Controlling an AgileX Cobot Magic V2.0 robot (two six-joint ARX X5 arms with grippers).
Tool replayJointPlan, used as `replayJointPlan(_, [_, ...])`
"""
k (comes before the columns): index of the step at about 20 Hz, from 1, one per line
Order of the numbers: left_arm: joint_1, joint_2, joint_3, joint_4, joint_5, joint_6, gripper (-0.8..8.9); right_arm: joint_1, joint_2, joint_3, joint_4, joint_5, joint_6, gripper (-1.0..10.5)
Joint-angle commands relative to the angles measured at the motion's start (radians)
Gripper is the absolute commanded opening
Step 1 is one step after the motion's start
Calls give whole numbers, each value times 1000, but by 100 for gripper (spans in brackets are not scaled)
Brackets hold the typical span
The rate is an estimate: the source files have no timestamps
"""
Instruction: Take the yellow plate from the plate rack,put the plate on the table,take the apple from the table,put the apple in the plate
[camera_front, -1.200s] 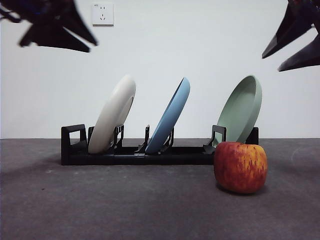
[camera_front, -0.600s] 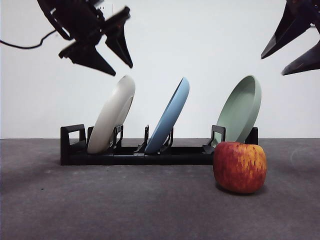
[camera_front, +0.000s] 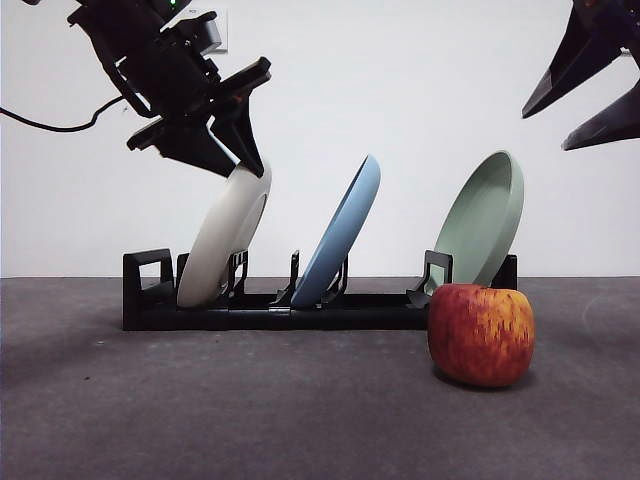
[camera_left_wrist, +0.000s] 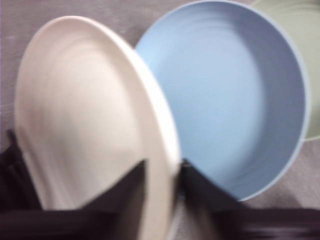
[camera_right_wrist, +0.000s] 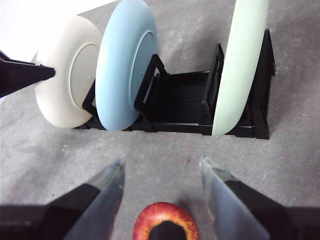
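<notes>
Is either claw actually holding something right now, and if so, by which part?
Not clearly. The left claw has a jaw on each side of the yellow plate's top rim, but whether it has clamped cannot be told. The right claw hangs open above the apple, holding nothing.

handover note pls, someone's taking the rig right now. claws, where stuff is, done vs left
Left claw: open, one jaw either side of the top rim of the yellow plate, not closed on it.
Right claw: open, hanging above the apple, holding nothing.
Yellow plate leans in the end slot of the plate rack, next to the blue plate; green plate sits at the far end.
Apple is on the table, in front of the rack's green-plate end.
Done: nothing moved.
Left: close on the plate, lift it out, set it on the table, then put the apple in it.
</notes>
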Motion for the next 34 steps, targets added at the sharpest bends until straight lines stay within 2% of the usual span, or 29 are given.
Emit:
replayJointPlan(1, [-6,4,2,2,-8,31,-8,-2,3,3,2,0,-9,253])
replayJointPlan(6, [-31,-39,65,-119,-5,35,-8,-2,3,3,2,0,-9,253])
replayJointPlan(8, [-48,-68,129,-228,-5,60,-8,-2,3,3,2,0,-9,253])
replayJointPlan(13, [-124,-152,325,-584,-9,193,-8,-3,3,3,2,-1,-8,253])
replayJointPlan(19, [-256,-310,406,-821,-16,219,-8,-3,3,3,2,0,-9,253])
replayJointPlan(24, [-456,-358,404,-969,-208,205,-8,-3,3,3,3,0,-9,253])
replayJointPlan(26, [-567,-354,381,-966,-289,163,-8,-3,3,3,2,2,-9,253])
replayJointPlan(27, [-642,-351,343,-941,-372,131,-8,-3,3,3,3,4,-9,253])
replayJointPlan(30, [-732,-341,235,-887,-495,68,-8,-3,3,3,2,3,-9,253])
replayJointPlan(34, [-753,-314,10,-708,-519,32,-8,-3,3,3,3,4,-9,253])
